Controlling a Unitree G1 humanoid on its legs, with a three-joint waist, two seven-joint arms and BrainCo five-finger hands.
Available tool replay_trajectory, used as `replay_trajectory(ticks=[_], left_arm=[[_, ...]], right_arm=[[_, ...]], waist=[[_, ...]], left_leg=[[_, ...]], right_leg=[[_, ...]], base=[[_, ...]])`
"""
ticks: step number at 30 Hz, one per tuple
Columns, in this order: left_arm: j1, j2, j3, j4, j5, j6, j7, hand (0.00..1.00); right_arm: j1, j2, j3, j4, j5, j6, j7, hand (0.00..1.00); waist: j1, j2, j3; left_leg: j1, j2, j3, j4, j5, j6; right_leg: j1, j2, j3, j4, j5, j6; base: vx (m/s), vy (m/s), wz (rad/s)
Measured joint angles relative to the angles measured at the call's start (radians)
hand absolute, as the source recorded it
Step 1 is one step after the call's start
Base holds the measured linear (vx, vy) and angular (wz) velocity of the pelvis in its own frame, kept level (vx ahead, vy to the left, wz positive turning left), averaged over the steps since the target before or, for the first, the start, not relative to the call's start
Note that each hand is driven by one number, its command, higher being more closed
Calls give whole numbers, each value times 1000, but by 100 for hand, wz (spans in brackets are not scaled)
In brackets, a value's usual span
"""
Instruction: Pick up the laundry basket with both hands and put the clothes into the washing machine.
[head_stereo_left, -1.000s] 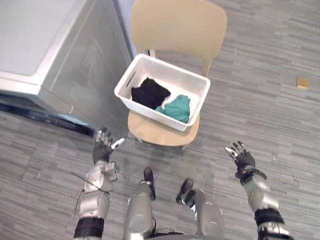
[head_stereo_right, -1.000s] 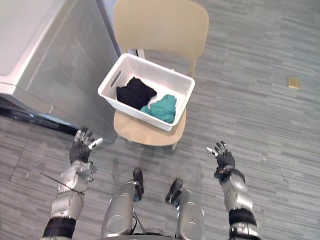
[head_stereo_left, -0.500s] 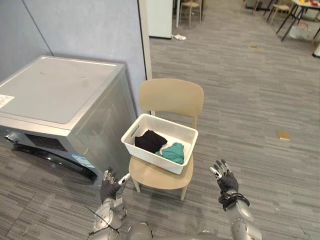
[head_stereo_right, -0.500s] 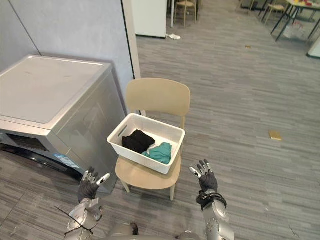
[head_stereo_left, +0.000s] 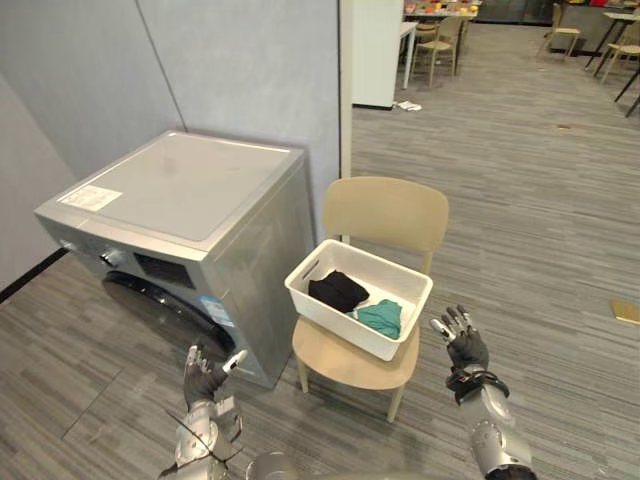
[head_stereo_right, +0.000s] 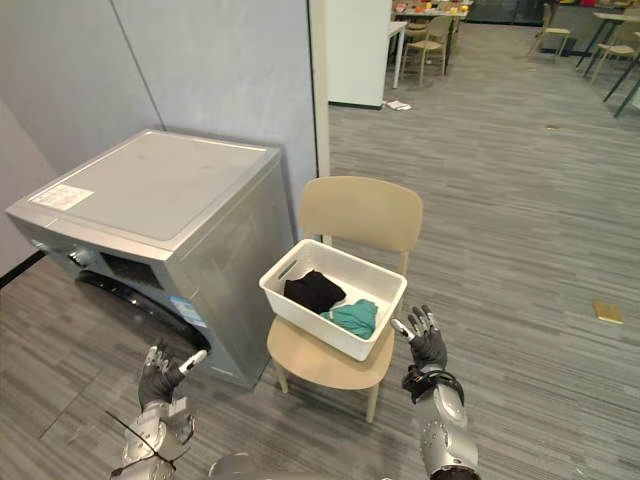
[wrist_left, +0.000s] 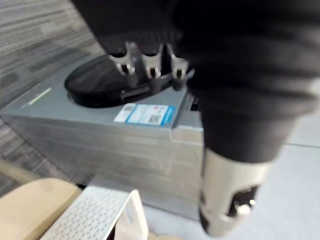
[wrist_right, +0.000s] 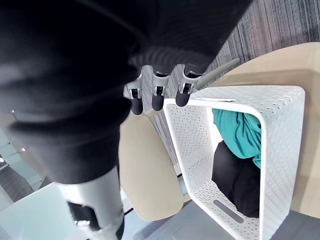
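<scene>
A white perforated laundry basket (head_stereo_left: 358, 311) sits on the seat of a tan chair (head_stereo_left: 385, 215). Inside lie a black garment (head_stereo_left: 337, 291) and a teal garment (head_stereo_left: 383, 317). Left of the chair stands a grey washing machine (head_stereo_left: 190, 235) with a dark round door (head_stereo_left: 165, 313) that is closed. My left hand (head_stereo_left: 205, 375) hovers open in front of the machine, well short of the basket. My right hand (head_stereo_left: 464, 350) is open just right of the basket's near corner, not touching it. In the right wrist view the fingers (wrist_right: 158, 96) point at the basket (wrist_right: 241, 159).
A grey partition wall (head_stereo_left: 240, 70) rises behind the machine and chair. A small tan object (head_stereo_left: 627, 311) lies on the floor at far right. Tables and chairs (head_stereo_left: 440, 35) stand far back. Open grey floor (head_stereo_left: 540, 200) spreads to the right.
The camera has tilted up and shifted, so the whole scene reframed and the machine's front now shows. Both hands stay raised and open, the right one nearer the basket's corner.
</scene>
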Motion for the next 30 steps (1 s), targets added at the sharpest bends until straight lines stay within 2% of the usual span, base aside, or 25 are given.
replay_trajectory(ticks=[2, 3, 4, 5, 6, 7, 8, 9, 10, 11, 12, 13, 14, 15, 16, 17, 19, 20, 21, 22, 23, 25, 28, 30], left_arm=[[-47, -3, -30, 0, -21, -3, 4, 0], [-59, -3, -49, 0, -30, -4, 5, 0], [-78, -1, -87, -1, -38, -6, -4, 0], [-103, 29, -104, 0, -39, -7, -9, 0], [-107, 48, -115, -2, -39, -9, -10, 0], [-103, 65, -116, -2, -42, -11, -10, 0], [-97, 74, -117, -2, -43, -12, -10, 0], [-91, 76, -122, -2, -45, -15, -10, 0], [-81, 78, -129, -1, -50, -16, -11, 0], [-76, 72, -133, -1, -52, -16, -11, 0], [-67, 58, -133, -2, -55, -18, -14, 0], [-52, 47, -131, -2, -55, -19, -28, 0], [-46, 41, -131, -2, -51, -19, -31, 0], [-42, 43, -129, -1, -48, -18, -30, 0], [-44, 46, -129, -1, -39, -18, -31, 0], [-43, 46, -132, 1, -22, -17, -35, 0], [-41, 51, -146, 8, -7, -17, -46, 0], [-44, 60, -178, 28, 2, -15, -55, 0], [-45, 59, -183, 33, 5, -15, -55, 0], [-49, 61, -200, 52, 12, -12, -61, 0], [-54, 54, -212, 78, 12, -9, -69, 0], [-49, 33, -243, 87, 12, -1, -69, 0], [-46, 20, -240, 91, 9, 4, -67, 0], [-40, 26, -239, 127, 3, 4, -68, 0]], right_arm=[[5, -31, -5, 0, -1, 0, -8, 0], [6, -38, -11, 0, -1, 0, -12, 0], [3, -44, -27, -1, -1, 0, -22, 0], [-11, -2, -29, 4, 0, 0, -30, 0], [-14, 21, -19, -1, 0, 1, -33, 0], [-17, 57, 0, -15, 0, 2, -32, 0], [-18, 74, 16, -32, 0, 6, -36, 0], [-19, 79, 19, -39, 0, 6, -37, 0], [-24, 79, 23, -39, 1, 6, -37, 0], [-25, 78, 24, -38, 1, 6, -38, 0], [-33, 72, 27, -34, 0, 7, -40, 0], [-52, 61, 52, -32, -4, 8, -41, 0], [-62, 59, 67, -31, -13, 9, -41, 0], [-74, 60, 90, -31, -28, 11, -41, 0], [-73, 61, 98, -31, -32, 13, -38, 0], [-72, 59, 98, -33, -34, 14, -34, 0], [-71, 59, 100, -35, -34, 13, -22, 0], [-67, 58, 104, -35, -33, 14, -16, 0], [-67, 57, 106, -35, -32, 13, -16, 0], [-65, 57, 116, -40, -31, 13, -8, 0], [-53, 42, 133, -61, -32, 12, 5, 0], [-27, 32, 152, -93, -31, 7, 6, 0], [-16, 31, 184, -73, -35, 13, 25, 0], [-28, 34, 223, -26, -52, 20, 28, 0]], waist=[[-16, 34, -12], [-20, 47, -15], [-27, 73, -28], [-31, 21, -16], [-24, -12, -7], [-6, -26, 1], [2, -36, -3], [3, -35, -3], [10, -38, -4], [21, -39, -5], [33, -39, -11], [49, -13, -1], [50, -3, 6], [43, 12, 19], [38, 11, 24], [35, 7, 23], [21, -7, 30], [8, -21, 36], [3, -23, 38], [-11, -39, 41], [-19, -54, 31], [-6, -45, 29], [-3, -35, 24], [-4, -23, 19]], left_leg=[[7, 27, -29, -119, 72, -95], [15, 25, -34, -153, 103, -101], [31, 17, -37, -201, 54, -176], [29, -38, -36, -203, 10, -198], [25, -70, -33, -182, 4, -185], [3, -96, -31, -106, -54, -160], [-22, -117, -30, -18, -109, -133], [-27, -131, -27, 9, -138, -120], [-27, -175, -7, 34, -174, -90], [-26, -197, 12, 30, -188, -70], [-16, -232, 53, 11, -201, -49], [3, -246, 98, -31, -189, -17], [12, -252, 111, -45, -180, 3], [18, -261, 110, -64, -166, 32], [25, -268, 107, -80, -159, 41], [33, -278, 88, -106, -148, 55], [56, -297, 69, -143, -129, 51], [74, -311, 37, -171, -114, 49], [76, -313, 29, -174, -111, 47], [78, -325, 1, -185, -91, 33], [76, -338, -36, -199, -80, 18], [81, -342, -76, -255, -42, 8], [95, -342, -103, -363, 26, -7], [102, -336, -109, -393, 40, -12]], right_leg=[[-41, -54, -38, 79, 5, 17], [-41, -61, -49, 87, 13, 31], [-40, -72, -52, 87, 33, 66], [-41, -113, -16, 81, 51, 96], [-40, -135, 5, 67, 71, 109], [-19, -150, 24, 22, 112, 130], [7, -166, 37, -17, 154, 150], [14, -182, 40, -26, 177, 150], [4, -231, 72, -16, 223, 132], [-17, -257, 95, -5, 253, 103], [-76, -296, 123, 8, 335, -7], [-131, -317, 123, 24, 416, -123], [-157, -318, 123, 70, 397, -128], [-186, -285, 130, 180, 296, -84], [-194, -226, 166, 232, 194, -49], [-190, -118, 237, 271, 59, 1], [-179, -15, 290, 271, -31, 16], [-180, 87, 353, 235, -79, 19], [-180, 107, 366, 220, -83, 18], [-179, 171, 419, 130, -80, 15], [-153, 189, 424, 73, -61, -56], [-143, 192, 392, 36, -49, -68], [-131, 214, 357, -37, -13, -76], [-103, 229, 342, -85, 7, -77]], base=[[98, 417, 73], [116, 645, 83], [60, 462, 84], [43, 643, 68], [-18, 456, 30], [-37, 505, 0], [-28, 408, 3], [-59, 416, -1], [-63, 339, -9], [-110, 408, -33], [-92, 373, -67], [-91, 342, -76], [-38, 306, -57], [-22, 264, -15], [14, 299, 15], [28, 200, 28], [43, 74, 50], [37, 3, 59], [61, -78, 83], [80, -120, 78], [102, -121, 73], [88, -73, 48], [61, -56, 29], [22, -27, 12]])
